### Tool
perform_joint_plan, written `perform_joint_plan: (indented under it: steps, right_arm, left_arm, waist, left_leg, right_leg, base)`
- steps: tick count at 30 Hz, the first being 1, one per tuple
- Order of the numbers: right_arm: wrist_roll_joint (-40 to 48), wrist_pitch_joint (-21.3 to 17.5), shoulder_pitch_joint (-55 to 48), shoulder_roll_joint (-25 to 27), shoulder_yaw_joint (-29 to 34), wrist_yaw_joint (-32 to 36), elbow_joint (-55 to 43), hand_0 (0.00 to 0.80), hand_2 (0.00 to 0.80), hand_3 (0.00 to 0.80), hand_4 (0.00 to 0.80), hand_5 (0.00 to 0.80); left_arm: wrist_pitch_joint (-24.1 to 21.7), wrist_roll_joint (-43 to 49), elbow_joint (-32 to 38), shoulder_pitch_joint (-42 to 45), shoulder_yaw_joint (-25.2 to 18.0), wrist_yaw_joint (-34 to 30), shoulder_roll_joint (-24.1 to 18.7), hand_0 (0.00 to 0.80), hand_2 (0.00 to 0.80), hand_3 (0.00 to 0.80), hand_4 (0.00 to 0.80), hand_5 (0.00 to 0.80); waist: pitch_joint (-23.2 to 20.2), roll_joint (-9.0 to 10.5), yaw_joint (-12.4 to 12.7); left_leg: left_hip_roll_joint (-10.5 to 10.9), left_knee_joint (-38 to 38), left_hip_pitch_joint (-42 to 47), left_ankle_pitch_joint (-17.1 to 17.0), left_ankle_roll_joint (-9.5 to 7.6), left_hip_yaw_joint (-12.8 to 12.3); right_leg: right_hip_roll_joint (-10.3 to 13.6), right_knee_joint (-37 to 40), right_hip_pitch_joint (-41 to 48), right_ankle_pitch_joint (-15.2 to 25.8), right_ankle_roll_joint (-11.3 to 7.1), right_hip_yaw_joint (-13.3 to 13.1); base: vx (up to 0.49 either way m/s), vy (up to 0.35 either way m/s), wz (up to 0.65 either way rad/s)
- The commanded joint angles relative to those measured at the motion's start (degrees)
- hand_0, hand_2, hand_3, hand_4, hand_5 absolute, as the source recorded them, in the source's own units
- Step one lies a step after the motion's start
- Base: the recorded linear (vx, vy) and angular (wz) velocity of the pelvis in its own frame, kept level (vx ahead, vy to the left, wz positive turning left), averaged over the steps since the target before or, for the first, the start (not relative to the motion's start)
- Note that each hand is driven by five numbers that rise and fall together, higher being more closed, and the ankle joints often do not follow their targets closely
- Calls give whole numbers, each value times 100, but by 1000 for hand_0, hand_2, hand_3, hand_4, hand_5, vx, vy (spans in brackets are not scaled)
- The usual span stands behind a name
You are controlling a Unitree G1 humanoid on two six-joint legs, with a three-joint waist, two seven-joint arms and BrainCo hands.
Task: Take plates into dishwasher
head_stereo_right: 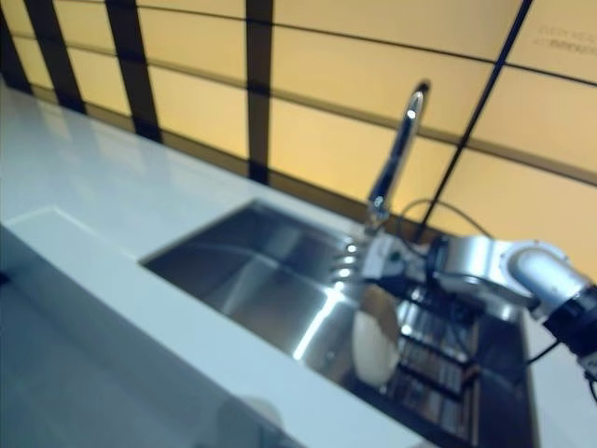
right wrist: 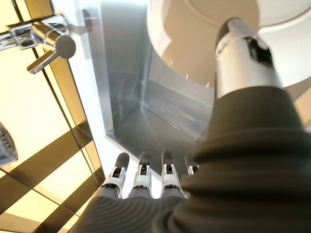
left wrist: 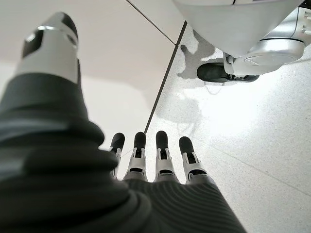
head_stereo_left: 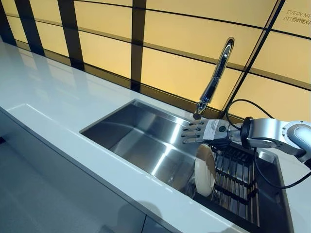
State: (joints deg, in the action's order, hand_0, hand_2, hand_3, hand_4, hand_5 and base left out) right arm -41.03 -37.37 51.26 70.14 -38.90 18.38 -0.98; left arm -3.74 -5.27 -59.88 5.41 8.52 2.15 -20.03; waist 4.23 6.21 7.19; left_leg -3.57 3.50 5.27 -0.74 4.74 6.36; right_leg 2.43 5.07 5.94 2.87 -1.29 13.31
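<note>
- From the head's left eye, the white countertop (head_stereo_left: 73, 141) edge runs closest to the camera; behind it sits the steel sink (head_stereo_left: 141, 141), with a dark slatted rack (head_stereo_left: 235, 182) filling its right end; one cream plate (head_stereo_left: 205, 170) stands on edge at the rack's sink-side end, face turned toward the open basin.
- The right hand (head_stereo_left: 197, 132) hangs just above and a little behind that plate, under the faucet (head_stereo_left: 214, 80) spout; its fingers are stretched flat toward the open basin and hold nothing; so the plate lies below the palm, long axis upright, and I judge a downward reach and a closing thumb is what the pick needs.
- The right eye shows the same: one plate (head_stereo_right: 373, 347), one rack, one faucet, one hand above.
- The left wrist camera shows the left hand (left wrist: 155, 155) with fingers straight and empty, pointing down at pale floor (left wrist: 252, 131) beside a cabinet front; it is well away from the sink, so the right arm is clearly nearer.
- The right wrist camera shows fingers (right wrist: 141, 174) extended over the sink corner, thumb held clear of the plate's rim without gripping; no dishwasher in any view.
</note>
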Motion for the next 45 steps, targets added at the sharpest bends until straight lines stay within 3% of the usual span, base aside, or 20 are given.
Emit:
perform_joint_plan:
  steps: [1,13,45]
  right_arm:
    - [430,28,96,19,69,60,114,0,0,0,0,0]
    - [664,213,31,-13,-55,514,91,0,0,0,0,0]
    - [1245,817,1347,-453,-933,1959,-262,0,0,0,0,0]
  left_arm:
    - [-230,35,-148,-275,242,6,-180,0,0,0,0,0]
    - [-217,44,-143,-295,254,-15,-195,0,0,0,0,0]
    - [-177,133,-138,-278,295,37,-249,0,0,0,0,0]
  waist:
    - [-74,132,161]
    - [-44,148,163]
    - [-27,369,410]
  left_leg:
    - [-67,91,-195,-211,-14,-357]
    - [-68,80,-177,-205,-18,-361]
    - [-56,94,-227,-242,-19,-220]
  right_leg:
    - [152,-257,190,-344,-197,134]
    - [153,-273,197,-344,-189,131]
    - [98,-275,191,-334,-161,237]
  base:
    - [0,0,0]
    - [0,0,0]
    - [2,0,1]
